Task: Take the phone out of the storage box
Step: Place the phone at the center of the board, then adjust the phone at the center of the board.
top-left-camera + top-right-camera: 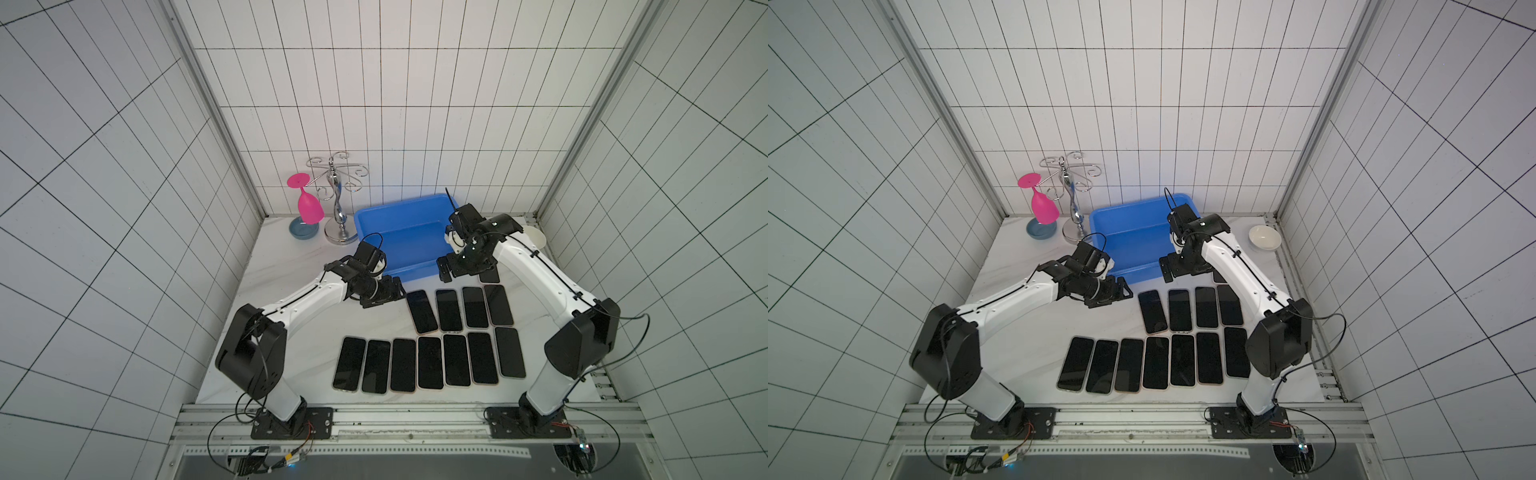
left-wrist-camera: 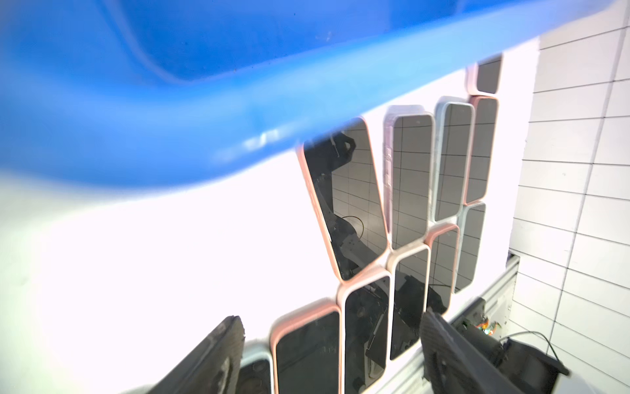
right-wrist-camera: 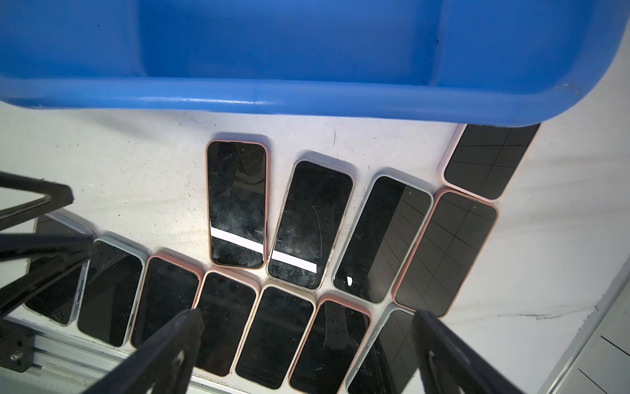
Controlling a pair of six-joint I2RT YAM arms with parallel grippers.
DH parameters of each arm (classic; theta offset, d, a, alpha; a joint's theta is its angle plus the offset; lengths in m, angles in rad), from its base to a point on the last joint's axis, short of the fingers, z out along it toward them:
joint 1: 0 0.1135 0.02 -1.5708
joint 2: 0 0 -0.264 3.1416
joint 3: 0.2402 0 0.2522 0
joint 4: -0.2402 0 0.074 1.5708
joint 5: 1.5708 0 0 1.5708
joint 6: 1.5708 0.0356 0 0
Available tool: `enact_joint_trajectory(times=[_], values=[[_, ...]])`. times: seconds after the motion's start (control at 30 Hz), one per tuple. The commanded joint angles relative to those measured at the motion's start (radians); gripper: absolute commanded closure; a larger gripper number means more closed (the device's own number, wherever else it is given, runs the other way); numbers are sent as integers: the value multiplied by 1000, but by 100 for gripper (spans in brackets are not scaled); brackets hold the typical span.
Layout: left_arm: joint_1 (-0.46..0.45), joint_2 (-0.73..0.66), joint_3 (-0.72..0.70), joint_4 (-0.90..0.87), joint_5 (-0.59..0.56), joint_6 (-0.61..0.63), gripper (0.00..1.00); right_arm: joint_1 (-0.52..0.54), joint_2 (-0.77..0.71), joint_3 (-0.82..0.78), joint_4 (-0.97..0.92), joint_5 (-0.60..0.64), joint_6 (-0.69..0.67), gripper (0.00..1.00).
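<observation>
Storage box (image 1: 399, 239) stands at the back of the table (image 1: 291, 286). Phones (image 1: 430, 362) lie screen-up in two rows just in front of it. Left gripper (image 2: 332, 317) hangs off its front left corner, jaws wide, holding nothing. Right gripper (image 3: 306, 315) hangs off the front right corner, jaws likewise wide and unladen.

Back wall (image 1: 395, 104) and side walls (image 1: 83, 208) in white rectangular tile with dark grout, aluminium corner posts (image 1: 211, 104) at the joins, white marble-look tabletop (image 1: 286, 262), aluminium rail (image 1: 415, 413) along its near edge, light bright and even, shadows soft.
</observation>
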Motion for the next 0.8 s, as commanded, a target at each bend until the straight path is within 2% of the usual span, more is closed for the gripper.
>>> enact_joint_trajectory(times=[0.0, 0.07, 0.1, 0.37, 0.6, 0.77], values=[[-5, -78, -68, -60, -75, -42, 53, 2, -17, 38, -8, -31, 19, 1], [-6, -108, -130, -2, -87, -86, 96, -5, -24, 42, 0, -49, 27, 1], [-10, -106, -150, 32, -83, -111, 100, -12, -27, 45, 0, -58, 28, 1], [-63, 125, -75, 99, -157, -200, 100, -77, -87, 33, -2, -102, 55, 1], [-81, 338, 73, 107, -159, -203, 100, -177, -177, -48, 8, -132, 70, 1], [-109, 432, 138, 112, -136, -208, 100, -249, -213, -110, 8, -150, 46, 1]])
